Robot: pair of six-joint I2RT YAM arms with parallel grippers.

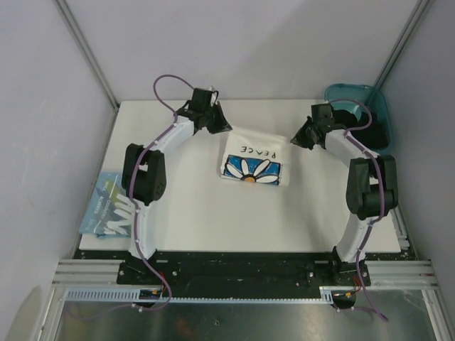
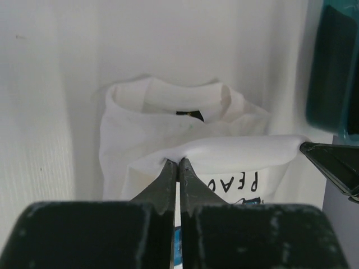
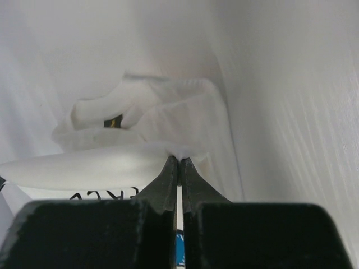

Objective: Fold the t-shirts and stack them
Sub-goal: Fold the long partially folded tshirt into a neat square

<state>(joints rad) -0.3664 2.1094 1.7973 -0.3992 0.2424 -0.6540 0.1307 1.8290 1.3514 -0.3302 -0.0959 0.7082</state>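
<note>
At the left edge of the white table (image 1: pixel 206 220) lies a folded blue t-shirt with white letters (image 1: pixel 106 206). It is partly hidden behind the left arm (image 1: pixel 146 177), and its letters are too small to read.

The left jaws are closed tight on a raised fold of the white cotton t-shirt with the blue square daisy print (image 1: pixel 252 162). In the left wrist view the tips meet with only cloth between them.

This shirt lies in the middle of the table toward the far side, gathered into a rough rectangle between the two arms. The daisy panel, with white petals, an orange centre and a blue ground, faces up on the near part. Above it stands black lettering, PEACE, upside down as seen from above. In the left wrist view (image 2: pixel 168 112) the letters PEAC show below the lifted fold. Beyond the fold the ribbed collar lies open with a small black neck label (image 2: pixel 189 115), unreadable.

The right jaws are likewise pinched shut on the other end of the same fold. In the right wrist view the cloth (image 3: pixel 185 117) bunches just at the tips.

At the far right corner sits a teal plastic bin (image 1: pixel 375 106). Its inside is dark and I cannot tell what it holds.
</note>
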